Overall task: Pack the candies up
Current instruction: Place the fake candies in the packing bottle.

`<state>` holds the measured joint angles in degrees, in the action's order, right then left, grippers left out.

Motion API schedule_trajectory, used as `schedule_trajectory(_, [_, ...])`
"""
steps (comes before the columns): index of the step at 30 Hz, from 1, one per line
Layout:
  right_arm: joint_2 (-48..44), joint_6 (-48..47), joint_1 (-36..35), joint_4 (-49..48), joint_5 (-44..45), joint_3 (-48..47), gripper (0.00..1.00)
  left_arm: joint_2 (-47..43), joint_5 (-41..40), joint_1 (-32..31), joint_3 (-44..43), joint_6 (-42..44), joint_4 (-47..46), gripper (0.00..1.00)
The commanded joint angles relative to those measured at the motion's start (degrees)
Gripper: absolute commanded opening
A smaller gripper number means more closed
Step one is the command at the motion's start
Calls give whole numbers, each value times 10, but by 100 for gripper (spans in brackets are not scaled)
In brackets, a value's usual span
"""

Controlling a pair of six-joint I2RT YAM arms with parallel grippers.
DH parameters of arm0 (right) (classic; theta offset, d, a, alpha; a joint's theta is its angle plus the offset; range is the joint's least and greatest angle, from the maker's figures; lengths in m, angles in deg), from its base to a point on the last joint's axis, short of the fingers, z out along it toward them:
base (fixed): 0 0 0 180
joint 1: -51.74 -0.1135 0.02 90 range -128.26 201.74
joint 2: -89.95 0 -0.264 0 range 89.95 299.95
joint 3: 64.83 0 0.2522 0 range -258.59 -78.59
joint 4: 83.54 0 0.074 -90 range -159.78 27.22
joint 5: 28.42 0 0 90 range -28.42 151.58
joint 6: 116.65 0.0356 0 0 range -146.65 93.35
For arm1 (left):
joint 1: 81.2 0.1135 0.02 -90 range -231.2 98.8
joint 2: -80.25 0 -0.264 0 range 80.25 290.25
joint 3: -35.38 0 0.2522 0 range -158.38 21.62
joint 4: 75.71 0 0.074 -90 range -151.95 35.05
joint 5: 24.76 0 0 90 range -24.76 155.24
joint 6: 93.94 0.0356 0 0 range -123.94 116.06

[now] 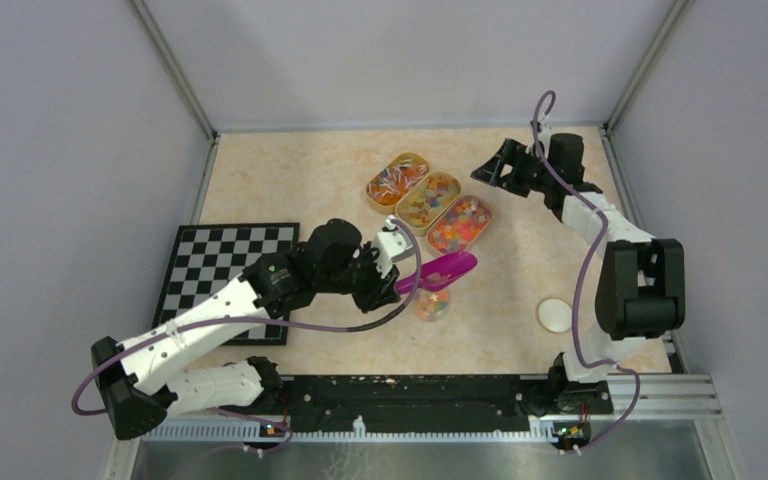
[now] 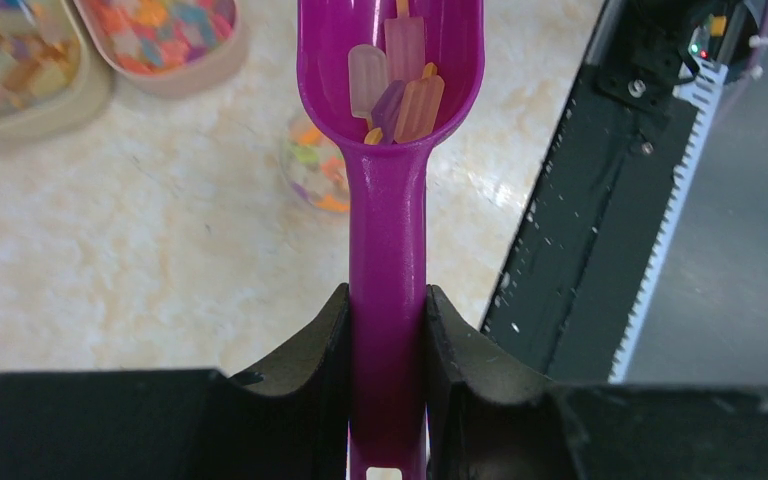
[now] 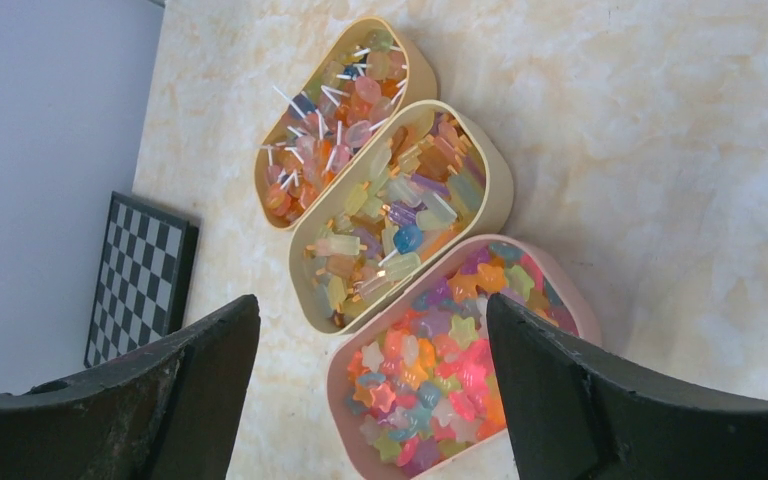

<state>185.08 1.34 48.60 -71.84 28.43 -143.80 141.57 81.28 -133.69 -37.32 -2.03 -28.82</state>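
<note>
Candies fill three oval trays at the back: lollipop shapes [image 1: 397, 178], ice-lolly shapes [image 1: 428, 198] and stars [image 1: 459, 222]. My left gripper [image 1: 385, 270] is shut on the handle of a purple scoop [image 1: 447, 270]. In the left wrist view the scoop [image 2: 390, 200] carries a few pastel ice-lolly candies [image 2: 397, 85] and hangs over a small clear jar [image 2: 310, 170] partly filled with candies. That jar [image 1: 432, 303] stands mid-table. My right gripper [image 1: 495, 165] hovers open, nothing in it, right of the trays. Its view shows the star tray [image 3: 450, 380] between the fingers.
A checkerboard mat [image 1: 225, 270] lies at the left. A white round disc [image 1: 554, 314] rests near the right arm's base. Grey walls close in the table on three sides, and a black rail [image 1: 410, 395] runs along the near edge.
</note>
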Motion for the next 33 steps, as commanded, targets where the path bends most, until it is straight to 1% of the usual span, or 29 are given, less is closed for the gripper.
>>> schedule_trajectory(1, [-61, -29, 1, 0, 18, 29, 83, -4, -17, -24, -13, -68, 86, 0])
schedule_trajectory(8, [-96, -45, 1, 17, 27, 45, 84, -19, -15, -38, 10, -110, 134, 0])
schedule_trajectory(12, [-106, -46, 1, 20, 27, 48, 84, 9, -17, -38, -6, -131, 171, 0])
schedule_trajectory(19, [-123, -47, 1, 20, 23, 59, 84, 81, -12, -38, -55, -150, 241, 0])
schedule_trajectory(21, [-128, -49, 1, 35, 18, 63, 83, 96, -17, -37, -73, -154, 256, 0])
schedule_trajectory(27, [-150, -52, 1, 37, 2, 87, 79, 122, -27, -38, -107, -153, 268, 0])
schedule_trajectory(33, [-166, -49, 0, 44, -18, 101, 74, 159, -32, -38, -144, -150, 302, 0])
